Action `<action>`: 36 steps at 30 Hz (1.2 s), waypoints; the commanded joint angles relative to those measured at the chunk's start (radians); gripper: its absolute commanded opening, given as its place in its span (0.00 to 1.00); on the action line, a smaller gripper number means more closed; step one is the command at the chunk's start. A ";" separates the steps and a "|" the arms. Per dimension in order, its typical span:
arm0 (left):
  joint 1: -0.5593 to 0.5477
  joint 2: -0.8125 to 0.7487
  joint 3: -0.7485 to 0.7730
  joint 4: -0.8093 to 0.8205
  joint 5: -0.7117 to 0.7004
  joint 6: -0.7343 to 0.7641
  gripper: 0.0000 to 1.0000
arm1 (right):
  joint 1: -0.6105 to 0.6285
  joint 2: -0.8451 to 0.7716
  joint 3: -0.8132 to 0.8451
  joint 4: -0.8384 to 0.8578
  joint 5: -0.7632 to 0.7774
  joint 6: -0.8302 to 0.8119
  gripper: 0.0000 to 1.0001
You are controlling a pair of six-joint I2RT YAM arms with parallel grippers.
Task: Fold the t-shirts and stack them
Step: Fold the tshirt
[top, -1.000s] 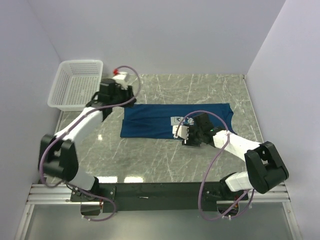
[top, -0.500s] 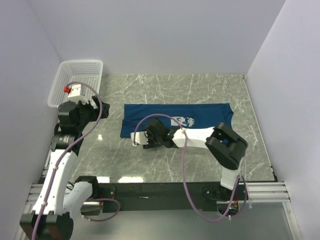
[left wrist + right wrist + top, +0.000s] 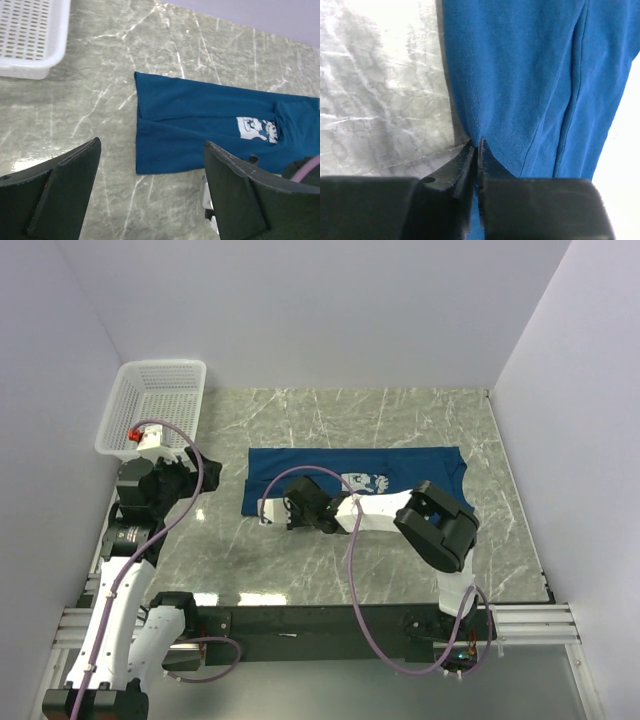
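Observation:
The dark blue t-shirt (image 3: 320, 468) lies flat across the marble table, folded into a long band, its pale square print (image 3: 365, 481) facing up. My right gripper (image 3: 270, 510) reaches left to the shirt's near edge, short of the left corner. In the right wrist view its jaws (image 3: 476, 145) are pinched together on the edge of the blue cloth (image 3: 520, 75). My left gripper (image 3: 200, 478) hangs over bare table left of the shirt. It is open (image 3: 152, 145) with nothing between its fingers, and the t-shirt (image 3: 200, 125) lies ahead of it.
A white mesh basket (image 3: 155, 405) stands at the back left corner, also in the left wrist view (image 3: 30, 35). Walls close in the table (image 3: 400, 560) on three sides. The right arm lies stretched along the shirt's near edge.
My right gripper moved left along the shirt's near edge toward its left corner and shut on the cloth. My left arm pulled back from the shirt's left end and opened wider.

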 commanded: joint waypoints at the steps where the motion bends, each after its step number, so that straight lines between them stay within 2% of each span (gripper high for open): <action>1: 0.000 -0.017 -0.006 0.029 0.066 -0.028 0.89 | -0.005 0.001 -0.019 -0.079 -0.073 -0.003 0.06; 4: 0.000 0.011 -0.006 0.066 0.155 -0.039 0.89 | -0.002 -0.059 -0.056 -0.128 -0.182 -0.048 0.00; 8: 0.000 0.113 0.026 0.129 0.282 -0.052 0.91 | 0.015 -0.145 -0.125 -0.196 -0.312 -0.092 0.00; 12: -0.010 0.337 0.103 0.184 0.444 -0.077 0.89 | 0.070 -0.239 -0.206 -0.249 -0.400 -0.112 0.00; 15: -0.091 0.512 0.201 0.174 0.449 -0.050 0.89 | 0.139 -0.282 -0.271 -0.263 -0.417 -0.104 0.00; 16: -0.158 0.558 0.235 0.162 0.417 -0.036 0.89 | 0.152 -0.294 -0.284 -0.266 -0.418 -0.101 0.00; 18: -0.223 0.700 0.341 0.117 0.387 0.007 0.89 | 0.172 -0.331 -0.312 -0.269 -0.419 -0.082 0.15; 20: -0.282 0.843 0.437 0.100 0.365 0.024 0.87 | 0.153 -0.364 -0.309 -0.274 -0.397 -0.060 0.55; 21: -0.291 0.889 0.465 0.096 0.368 0.036 0.87 | 0.135 -0.421 -0.305 -0.312 -0.397 -0.065 0.59; 23: -0.312 1.022 0.554 0.083 0.394 0.052 0.84 | 0.068 -0.496 -0.288 -0.372 -0.438 -0.078 0.67; 24: -0.323 1.066 0.584 0.073 0.409 0.072 0.84 | -0.018 -0.572 -0.279 -0.463 -0.461 -0.124 0.68; 26: -0.371 1.182 0.678 0.045 0.431 0.086 0.83 | -0.104 -0.643 -0.263 -0.556 -0.512 -0.164 0.69; 27: -0.390 1.219 0.710 0.034 0.432 0.104 0.83 | -0.214 -0.705 -0.262 -0.641 -0.532 -0.201 0.69; 28: -0.427 1.255 0.746 0.011 0.429 0.112 0.83 | -0.270 -0.733 -0.262 -0.673 -0.571 -0.209 0.68; 30: -0.461 1.350 0.836 0.002 0.422 0.129 0.83 | -0.398 -0.826 -0.289 -0.684 -0.627 -0.174 0.68; 31: -0.486 1.380 0.868 -0.007 0.411 0.129 0.83 | -0.520 -0.860 -0.304 -0.667 -0.650 -0.149 0.68; 33: -0.504 1.468 0.962 -0.039 0.396 0.133 0.83 | -0.619 -0.949 -0.354 -0.641 -0.708 -0.085 0.67; 34: -0.518 1.493 0.989 -0.046 0.390 0.135 0.83 | -0.706 -0.972 -0.361 -0.638 -0.724 -0.072 0.67; 36: -0.530 1.557 1.059 -0.073 0.388 0.148 0.82 | -0.779 -1.010 -0.372 -0.636 -0.760 -0.043 0.67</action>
